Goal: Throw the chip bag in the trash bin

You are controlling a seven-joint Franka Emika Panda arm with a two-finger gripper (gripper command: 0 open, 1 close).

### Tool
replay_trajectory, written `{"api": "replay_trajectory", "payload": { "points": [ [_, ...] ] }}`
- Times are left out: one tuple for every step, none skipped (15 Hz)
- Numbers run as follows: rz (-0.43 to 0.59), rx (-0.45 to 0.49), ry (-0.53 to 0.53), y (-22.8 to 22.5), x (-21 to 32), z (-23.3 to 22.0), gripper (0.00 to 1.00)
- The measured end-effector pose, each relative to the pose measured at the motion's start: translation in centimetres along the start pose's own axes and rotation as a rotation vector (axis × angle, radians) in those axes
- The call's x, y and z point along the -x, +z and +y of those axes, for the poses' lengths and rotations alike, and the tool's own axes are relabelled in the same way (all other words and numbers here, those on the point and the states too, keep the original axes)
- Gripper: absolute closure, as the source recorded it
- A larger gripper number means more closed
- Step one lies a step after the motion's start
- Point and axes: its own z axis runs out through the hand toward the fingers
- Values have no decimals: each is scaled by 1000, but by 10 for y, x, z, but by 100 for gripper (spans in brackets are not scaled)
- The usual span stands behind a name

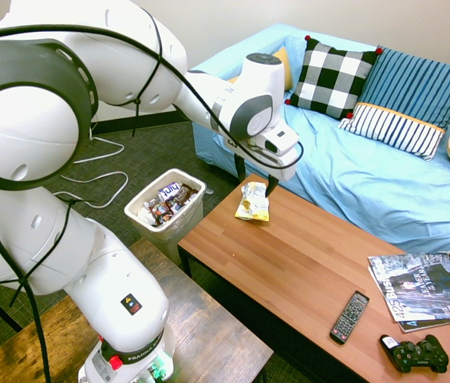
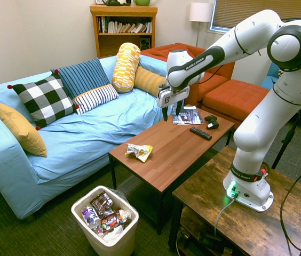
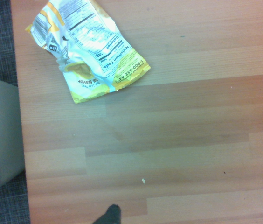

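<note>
Gripper: the two-finger gripper (image 2: 172,112) of the white arm is seen hanging above the long wooden coffee table (image 2: 185,151), its dark fingers parted with a clear gap between them and nothing held; in the first exterior view it (image 1: 255,182) is placed just above the bag's far edge.
Chip bag: the small crumpled yellow-and-white foil chip bag (image 2: 139,151) is laid flat on the table top, near the table's end at about 8 o'clock from the gripper in the second exterior view; it is not touched by the fingers. In the wrist view the bag (image 3: 88,50) is shown with its nutrition print turned sideways.
Trash bin: the small white rectangular plastic trash bin with a clear liner (image 2: 82,205) is stood on the dark carpet, off the table's end, at about 7 o'clock from the bag in the second exterior view; dark wrappers are seen inside it. In the first exterior view the bin (image 1: 136,202) is found at about 9 o'clock from the bag (image 1: 253,202).
Far end of table: a black remote control (image 1: 349,316), a black game controller (image 1: 415,354) and a magazine (image 1: 426,290) are laid there, well apart from the bag.
Behind the table: a light blue sofa (image 2: 92,130) is set, with a black-and-white checked cushion (image 2: 46,98) on it.
</note>
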Motion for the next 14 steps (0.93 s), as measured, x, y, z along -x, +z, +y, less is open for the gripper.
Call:
{"api": "replay_trajectory", "payload": {
  "points": [
    [0, 0, 0, 0, -1, -1, 0],
    [-1, 1, 0, 1, 0, -1, 0],
    [1, 0, -3, 7, 2, -6, 0],
    [6, -5, 2, 15, 5, -13, 0],
    [10, -11, 10, 28, 10, -24, 0],
    [13, -16, 14, 44, 15, -36, 0],
    [23, -22, 16, 58, 19, -47, 0],
    [43, -26, 13, 68, 21, -59, 0],
    [72, -31, 4, 76, 20, -72, 0],
    [101, -35, -2, 83, 19, -83, 0],
    [130, -38, -13, 88, 16, -93, 0],
    [161, -37, -23, 96, 15, -104, 0],
    [185, -30, -31, 103, 13, -114, 0],
    [202, -23, -43, 111, 13, -125, 0]
  ]
}}
